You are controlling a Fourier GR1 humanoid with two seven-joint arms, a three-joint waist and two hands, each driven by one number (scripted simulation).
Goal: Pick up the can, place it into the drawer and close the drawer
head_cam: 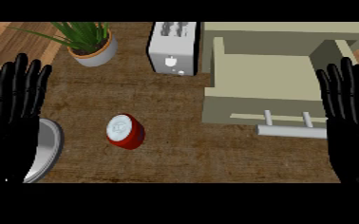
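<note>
A short red can (126,131) with a silver lid stands on the brown counter, left of centre. To its right the beige drawer (263,81) is pulled open, showing a bare inside, with its bar handle (291,130) at the near side. My left hand (21,102) rests at the left edge with fingers straight up, well left of the can. At the right edge my right hand (341,107) is held the same way, beside the drawer's right wall. Neither hand holds anything.
A white toaster (172,48) stands behind the can, next to the drawer's left wall. A potted plant (91,42) sits at the back left. A grey round plate (43,151) lies at the lower left, partly under my left hand.
</note>
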